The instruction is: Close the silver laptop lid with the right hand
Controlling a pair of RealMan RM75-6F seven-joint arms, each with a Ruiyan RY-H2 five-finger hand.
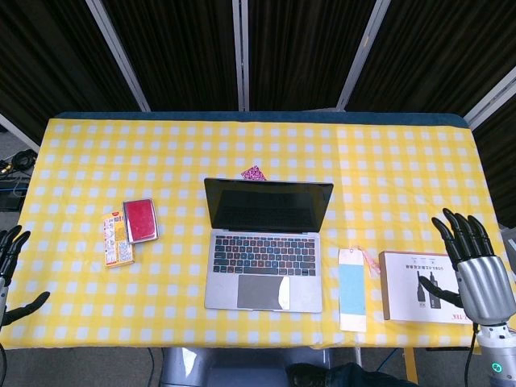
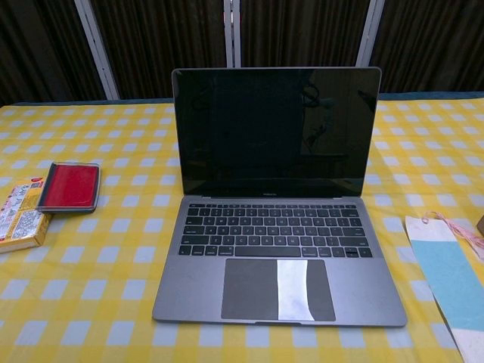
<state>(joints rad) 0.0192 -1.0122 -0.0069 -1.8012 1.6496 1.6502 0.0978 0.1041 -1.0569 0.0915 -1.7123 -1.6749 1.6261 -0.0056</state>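
Silver laptop sitting mid-table, lid up, screen dark. Right hand hovering over the white box, fingers spread, holding nothing; left hand at the table's edge, likewise empty (both seen only in the head view; neither in the chest view).

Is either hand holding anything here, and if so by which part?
Nothing is held. The right hand and left hand are open, away from the laptop.

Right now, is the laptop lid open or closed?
Open. The silver laptop has its lid standing up, with the dark screen and keyboard exposed. The right hand is off to the side, not touching it.
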